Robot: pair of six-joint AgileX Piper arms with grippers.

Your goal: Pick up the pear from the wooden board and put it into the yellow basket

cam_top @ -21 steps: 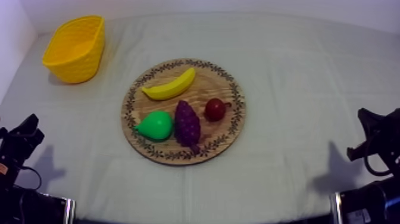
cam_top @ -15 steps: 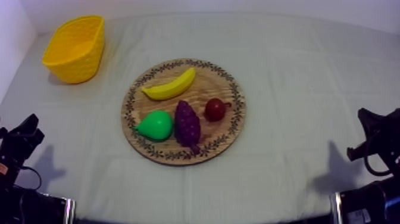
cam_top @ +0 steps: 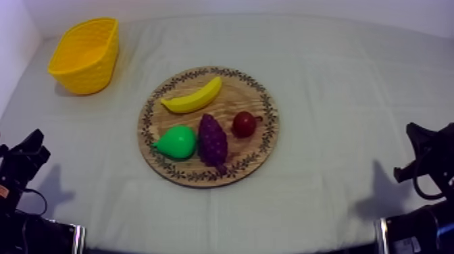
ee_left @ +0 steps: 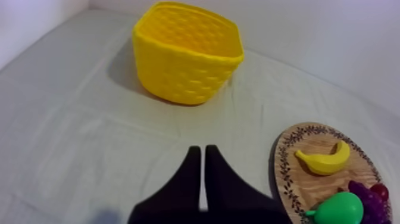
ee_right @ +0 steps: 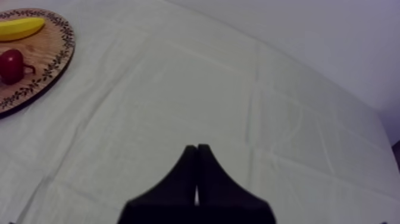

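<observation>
Green glossy pear (cam_top: 177, 142) lies on round wood board (cam_top: 238, 94) w/ patterned rim.

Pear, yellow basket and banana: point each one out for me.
pear (cam_top: 177, 142): top view, middle of its green body.
yellow basket (ee_left: 184, 77): left wrist view, on its near outer wall.
banana (cam_top: 192, 100): top view, middle of its curve.

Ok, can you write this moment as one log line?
pear: on board, untouched | basket: left side | left end effector: shut, at rest | right end effector: shut, at rest
</observation>
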